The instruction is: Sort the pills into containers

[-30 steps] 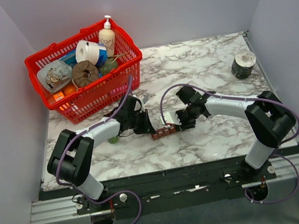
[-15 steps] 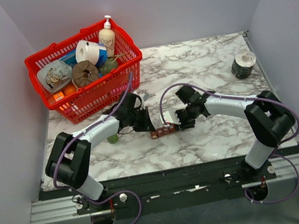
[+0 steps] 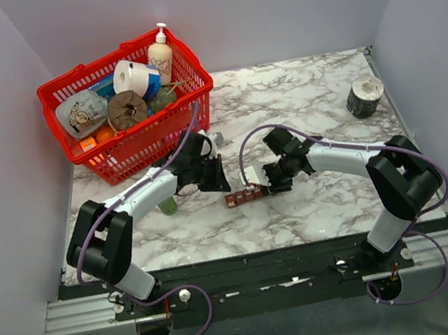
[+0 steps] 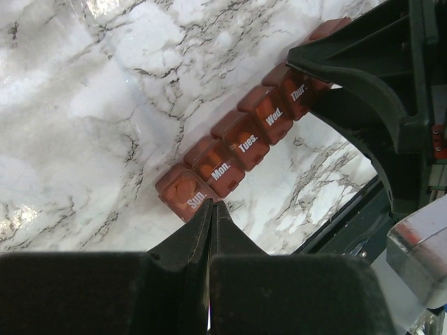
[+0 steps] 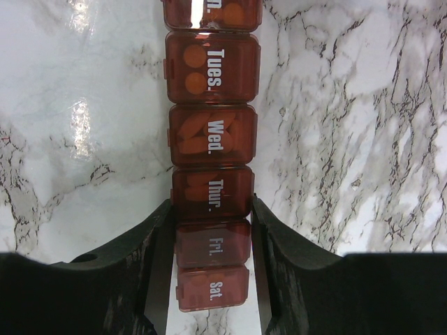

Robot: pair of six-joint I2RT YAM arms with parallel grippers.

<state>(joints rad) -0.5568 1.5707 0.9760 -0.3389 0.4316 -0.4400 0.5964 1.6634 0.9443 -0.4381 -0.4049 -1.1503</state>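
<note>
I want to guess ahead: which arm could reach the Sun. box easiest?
Probably left. The left pincer, shut, points right at the Sun. compartment, while the right pincer holds the pill strip at Thur. and Fri.

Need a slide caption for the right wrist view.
Right tool clamps the closed pill organizer at its Thur. and Fri. compartments on the marble table.
</note>
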